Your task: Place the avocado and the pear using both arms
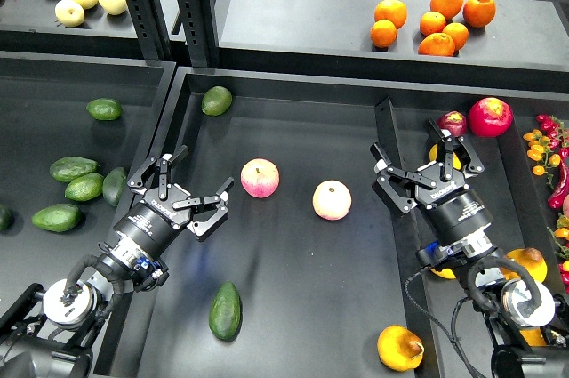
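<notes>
The big dark tray in the middle has raised walls on all sides, and most of its floor is bare. A thin black wall splits it from the narrow side bin on the right.

The left gripper hangs over the tray's left part with its 2 fingers spread wide and nothing between them. The avocado lies on the tray floor below it, closer to the robot, well apart from the fingers, with bare floor all around it.

The right gripper sits over the dividing wall, fingers spread, holding nothing. The pear lies by the near end of that wall, well behind the gripper and beside the arm.

2 pink-and-yellow apples rest between the 2 grippers. A lighter green avocado lies near the tray's far left corner.
</notes>
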Robot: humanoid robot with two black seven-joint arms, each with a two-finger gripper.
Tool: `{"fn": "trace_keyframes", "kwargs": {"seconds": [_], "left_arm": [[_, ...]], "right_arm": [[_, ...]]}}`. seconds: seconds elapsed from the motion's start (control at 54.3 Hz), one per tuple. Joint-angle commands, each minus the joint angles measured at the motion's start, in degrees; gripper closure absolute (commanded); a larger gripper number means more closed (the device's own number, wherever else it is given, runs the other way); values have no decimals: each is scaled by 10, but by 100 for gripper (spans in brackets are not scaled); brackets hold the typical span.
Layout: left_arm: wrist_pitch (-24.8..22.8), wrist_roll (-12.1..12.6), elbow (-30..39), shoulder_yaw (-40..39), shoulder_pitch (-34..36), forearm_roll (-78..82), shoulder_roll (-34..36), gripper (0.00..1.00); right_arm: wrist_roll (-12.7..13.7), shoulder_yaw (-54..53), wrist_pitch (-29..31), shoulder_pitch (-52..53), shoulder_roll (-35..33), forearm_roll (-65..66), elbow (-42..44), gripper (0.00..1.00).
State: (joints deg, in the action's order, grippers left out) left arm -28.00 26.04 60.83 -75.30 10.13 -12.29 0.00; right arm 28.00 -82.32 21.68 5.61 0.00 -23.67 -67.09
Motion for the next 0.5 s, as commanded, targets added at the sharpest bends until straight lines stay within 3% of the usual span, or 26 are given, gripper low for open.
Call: {"fn": "trace_keyframes", "kwargs": {"seconds": [0.0, 0.479], "left_arm": [[0, -1, 1, -1, 0, 0, 0, 0], [0, 1, 5, 0, -4, 0, 0, 0]], "right_arm": [[0, 1, -18, -1, 0, -1, -1, 0], [0, 12, -15, -16, 0, 2, -1, 0]]}}
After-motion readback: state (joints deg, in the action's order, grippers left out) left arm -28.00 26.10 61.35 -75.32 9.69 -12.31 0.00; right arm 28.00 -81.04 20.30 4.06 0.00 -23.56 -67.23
